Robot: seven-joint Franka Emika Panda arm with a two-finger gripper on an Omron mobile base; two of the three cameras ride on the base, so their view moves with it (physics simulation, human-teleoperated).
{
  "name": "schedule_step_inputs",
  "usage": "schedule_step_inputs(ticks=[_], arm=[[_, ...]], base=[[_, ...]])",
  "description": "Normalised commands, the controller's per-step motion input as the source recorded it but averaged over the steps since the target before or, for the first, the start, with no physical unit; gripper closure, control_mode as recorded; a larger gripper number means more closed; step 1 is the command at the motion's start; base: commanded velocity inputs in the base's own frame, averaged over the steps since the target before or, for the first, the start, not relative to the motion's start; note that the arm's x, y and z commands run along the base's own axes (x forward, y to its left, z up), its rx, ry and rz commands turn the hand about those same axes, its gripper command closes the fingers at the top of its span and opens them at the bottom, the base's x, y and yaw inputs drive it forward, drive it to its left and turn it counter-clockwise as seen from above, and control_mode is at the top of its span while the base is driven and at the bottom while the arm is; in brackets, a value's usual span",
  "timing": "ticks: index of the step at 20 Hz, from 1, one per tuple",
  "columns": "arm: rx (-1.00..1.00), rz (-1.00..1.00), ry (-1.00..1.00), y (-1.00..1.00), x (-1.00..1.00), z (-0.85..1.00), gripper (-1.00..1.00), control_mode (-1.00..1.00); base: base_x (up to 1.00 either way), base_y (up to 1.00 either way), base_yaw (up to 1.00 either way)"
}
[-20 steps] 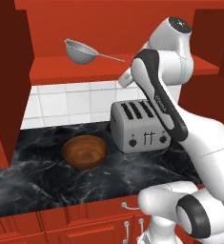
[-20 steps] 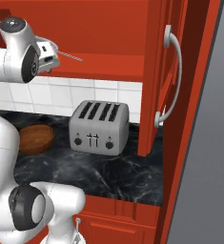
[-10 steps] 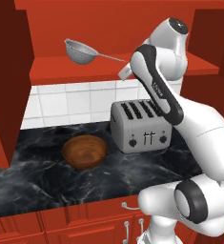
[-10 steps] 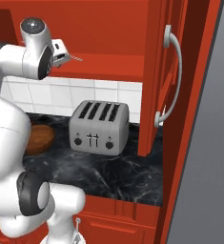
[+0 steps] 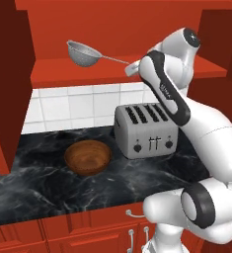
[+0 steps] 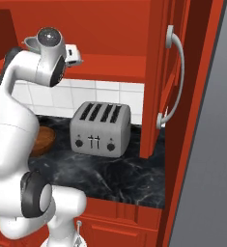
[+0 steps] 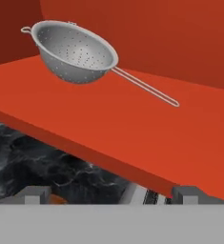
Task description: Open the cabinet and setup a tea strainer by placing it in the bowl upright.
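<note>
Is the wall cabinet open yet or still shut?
Open: the cabinet interior and shelf are exposed, its door swung out, the tea strainer lying visible on the shelf.

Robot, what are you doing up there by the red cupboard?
The white robot arm is reaching up to the open red cabinet. A small metal tea strainer sits on the shelf inside, its long thin handle pointing toward the arm. The tool is open, just short of the shelf edge, holding nothing. Down on the dark counter, a brown wooden bowl sits empty beside a silver toaster.
</note>
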Motion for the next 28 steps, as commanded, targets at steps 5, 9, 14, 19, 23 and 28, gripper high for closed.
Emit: schedule_step_inputs(ticks=[5, 9, 14, 19, 23, 28], arm=[[-0.01, 0.0, 0.01, -0.05, 0.46, 0.0, -1.0, -1.0], [0.0, 0.0, 0.0, -0.16, 0.38, 0.0, -1.0, -1.0], [0.0, 0.01, 0.0, -0.18, 0.31, 0.0, -1.0, -1.0], [0.0, 0.01, 0.0, -0.07, 0.36, 0.0, -1.0, -1.0], [0.0, 0.0, 0.0, 0.0, 0.33, 0.0, -1.0, -1.0], [-0.02, 0.0, 0.0, 0.0, 0.21, 0.0, -1.0, -1.0]], base=[[0.0, 0.0, 0.0], [0.0, 0.0, 0.0], [0.0, 0.0, 0.0], [0.0, 0.0, 0.0], [0.0, 0.0, 0.0], [0.0, 0.0, 0.0]])
